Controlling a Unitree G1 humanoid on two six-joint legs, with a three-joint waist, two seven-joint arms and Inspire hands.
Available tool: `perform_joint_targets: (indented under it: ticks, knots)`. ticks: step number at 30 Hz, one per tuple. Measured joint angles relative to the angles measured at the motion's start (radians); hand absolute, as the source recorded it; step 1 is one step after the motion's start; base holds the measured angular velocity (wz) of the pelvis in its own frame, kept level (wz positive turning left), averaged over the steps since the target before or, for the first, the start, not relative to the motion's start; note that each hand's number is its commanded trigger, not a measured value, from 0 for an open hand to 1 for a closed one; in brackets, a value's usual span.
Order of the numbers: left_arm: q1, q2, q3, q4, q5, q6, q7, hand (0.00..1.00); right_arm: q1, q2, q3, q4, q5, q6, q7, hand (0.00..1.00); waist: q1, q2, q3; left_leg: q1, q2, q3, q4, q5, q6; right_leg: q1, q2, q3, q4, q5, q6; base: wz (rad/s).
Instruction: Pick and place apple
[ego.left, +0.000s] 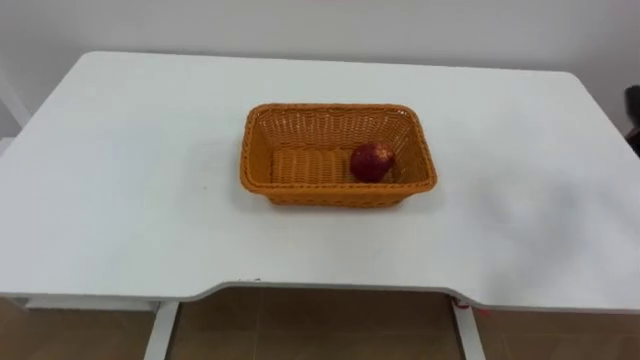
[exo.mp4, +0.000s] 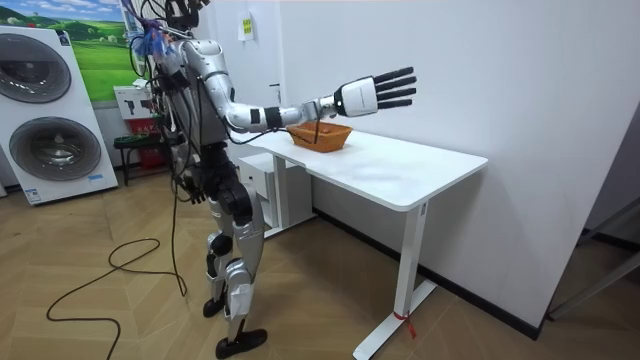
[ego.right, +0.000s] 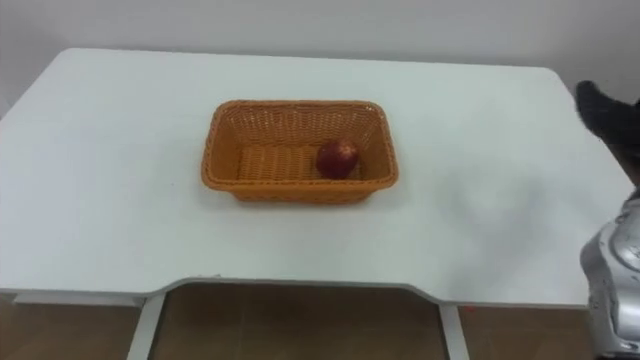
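In the left eye view, a red apple (ego.left: 371, 161) lay inside the orange basket (ego.left: 335, 194), near its right end. The basket sat in the middle of the white table (ego.left: 120, 200).

In the right eye view, the dark tips of the right hand (ego.right: 600, 106) poked in at the right edge, well apart from the basket.

In the room view, the robot stood at the table's end with its right arm held out over it. The hand was wide open, fingers straight, and held nothing.
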Motion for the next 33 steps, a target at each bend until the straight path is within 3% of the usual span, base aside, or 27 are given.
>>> perform_joint_targets:
  ticks: [4,7,12,16,22,28,33]
  knots:
    - [0.0,-0.007,0.023,-0.021,-0.001,0.001,0.004,0.0,0.043,0.001,-0.058,0.057,0.079,-0.001,-0.087,0.0,-0.003,0.008,0.0045,0.006,0.001,0.014,-0.008,0.0,0.0,-0.004,0.001,0.016,-0.001,0.001,0.0,-0.12]
    - [-0.012,-0.007,0.031,-0.022,-0.008,0.008,0.006,0.0,0.057,0.003,-0.065,0.2,0.158,0.004,-0.135,0.0,-0.011,0.015,0.0026,0.009,0.001,0.02,-0.017,0.0,0.0,-0.005,0.001,0.022,-0.001,0.001,0.0,-0.07]
    - [-0.023,-0.02,0.051,-0.029,-0.006,0.021,0.005,0.0,0.099,0.077,-0.092,0.409,0.235,0.013,-0.169,0.0,-0.024,0.017,-0.0003,-0.01,0.0,0.022,-0.017,0.0,0.0,-0.018,0.001,0.027,0.0,0.001,0.0,-0.02]
    - [-0.025,-0.026,0.066,-0.027,-0.03,0.025,0.003,0.0,0.113,0.09,-0.091,0.612,0.342,0.027,-0.136,0.0,-0.021,0.021,-0.001,-0.007,0.0,0.021,-0.018,0.0,0.0,-0.014,0.001,0.023,-0.002,0.001,0.0,0.02]
    - [-0.021,-0.048,0.076,-0.02,-0.023,0.029,-0.001,0.0,0.133,0.195,-0.079,0.871,0.344,0.084,-0.012,0.0,-0.019,0.046,-0.0004,0.01,0.0,0.027,-0.02,0.0,0.0,-0.011,0.002,0.044,-0.002,0.0,0.001,-0.06]
    - [-0.018,-0.061,0.093,-0.02,-0.027,0.029,-0.03,0.0,0.152,0.203,0.063,1.004,0.342,0.129,0.187,0.0,0.003,0.05,0.0014,0.02,0.0,0.037,-0.02,-0.001,0.0,-0.014,0.003,0.069,-0.002,-0.003,0.0,-0.07]
    - [-0.013,-0.071,0.093,-0.007,-0.023,0.048,-0.041,0.0,0.164,0.243,0.204,1.055,0.234,0.18,0.413,0.0,0.009,0.041,0.0026,0.008,0.001,0.034,-0.014,-0.002,0.002,-0.015,0.004,0.059,-0.003,-0.003,-0.001,0.04]
